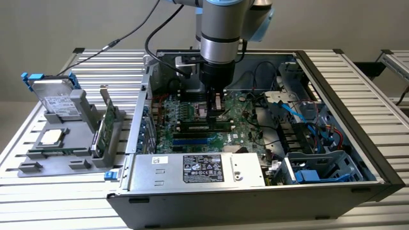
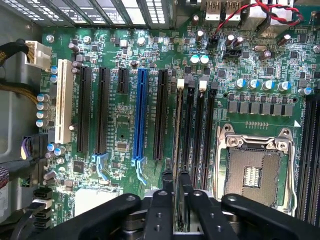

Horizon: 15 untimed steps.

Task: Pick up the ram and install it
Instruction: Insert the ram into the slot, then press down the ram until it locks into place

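With the arm reaching straight down into the open computer case [image 1: 332,143], the gripper [image 1: 216,111] stands low over the green motherboard [image 1: 191,122], just above the row of long black memory slots [image 1: 204,128]. In the wrist view the gripper [image 2: 176,187] has its two black fingers [image 2: 161,207] drawn close together, closing on the ram [image 2: 177,145], which appears edge-on as a thin strip between them. The ram stands upright and runs in line with the slots; its lower edge sits at the slot [image 2: 178,120] nearest the black expansion slot [image 2: 161,112]. Whether it is fully seated cannot be told. The neighbouring memory slots [image 2: 200,135] lie beside it, towards the processor socket [image 2: 255,165]. A blue expansion slot [image 2: 140,115] and a white one [image 2: 63,100] lie further off. In the exterior view, a grey holder [image 1: 67,143] on the table at the exterior view's left carries a hard drive [image 1: 57,103] and a green card [image 1: 107,127].
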Motion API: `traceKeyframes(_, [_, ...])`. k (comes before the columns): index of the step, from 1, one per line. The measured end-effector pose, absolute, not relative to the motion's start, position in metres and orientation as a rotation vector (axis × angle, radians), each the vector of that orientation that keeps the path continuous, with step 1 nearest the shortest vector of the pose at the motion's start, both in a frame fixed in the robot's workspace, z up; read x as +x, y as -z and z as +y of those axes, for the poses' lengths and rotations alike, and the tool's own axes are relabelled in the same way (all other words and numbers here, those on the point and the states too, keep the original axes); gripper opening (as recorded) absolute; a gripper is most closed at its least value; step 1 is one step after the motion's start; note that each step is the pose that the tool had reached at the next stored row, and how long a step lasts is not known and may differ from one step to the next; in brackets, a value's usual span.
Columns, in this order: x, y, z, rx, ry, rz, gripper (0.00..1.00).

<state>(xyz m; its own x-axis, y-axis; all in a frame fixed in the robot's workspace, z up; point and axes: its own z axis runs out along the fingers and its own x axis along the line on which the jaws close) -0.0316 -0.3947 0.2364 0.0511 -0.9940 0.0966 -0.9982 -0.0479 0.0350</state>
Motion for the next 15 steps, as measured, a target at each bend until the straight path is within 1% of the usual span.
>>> traceKeyframes(1, [-0.0316, -0.2365, -0.3947, 2.209, -0.070, -2.101, 0.13])
traceKeyframes(2, [-0.0316, -0.2365, -0.3947, 2.208, -0.070, -2.101, 0.10])
traceKeyframes(15, [-0.0316, -0.2365, -0.3947, 2.208, -0.070, -2.101, 0.10])
